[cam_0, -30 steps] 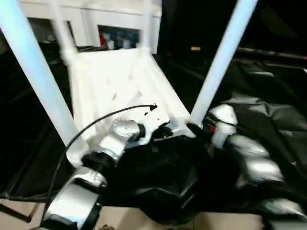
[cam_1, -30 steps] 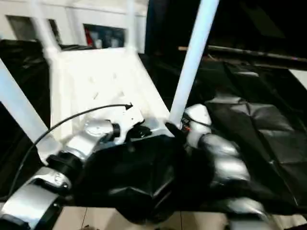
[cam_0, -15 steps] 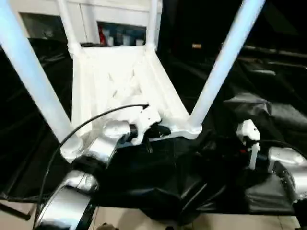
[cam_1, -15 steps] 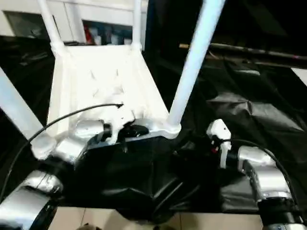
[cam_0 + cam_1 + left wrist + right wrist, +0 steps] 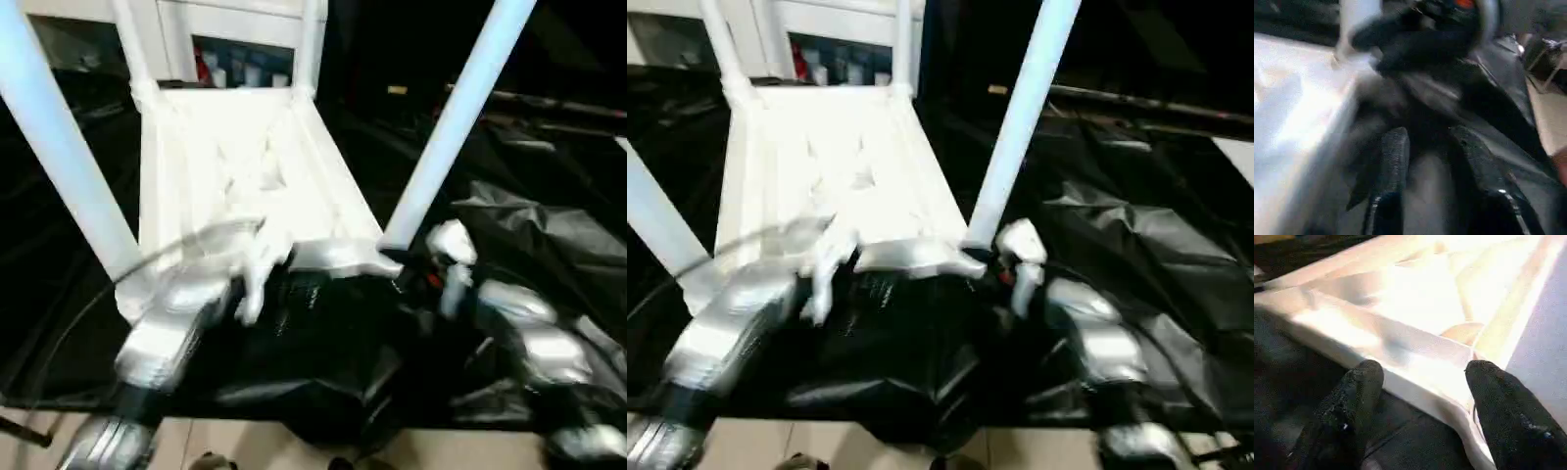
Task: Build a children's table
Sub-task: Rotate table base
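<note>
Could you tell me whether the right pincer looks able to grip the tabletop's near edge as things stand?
Probably yes: the right pincer is open, its fingers straddling the tabletop rim, with nothing between them.

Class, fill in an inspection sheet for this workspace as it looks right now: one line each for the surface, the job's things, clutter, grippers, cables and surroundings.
Surface: work table draped in crumpled black sheeting.
Job's things: white tabletop lies underside up on the sheeting, ribs showing; four white legs stand up from its corners.
Clutter: nothing seen.
Grippers: left gripper open, holding nothing, beside the tabletop's near edge; right gripper open, its fingers either side of the tabletop's rim near the near right corner.
Cables: a dark cable runs along the left forearm.
Surroundings: white shelving behind the table with small items too blurred to identify; pale floor below the near edge.
</note>
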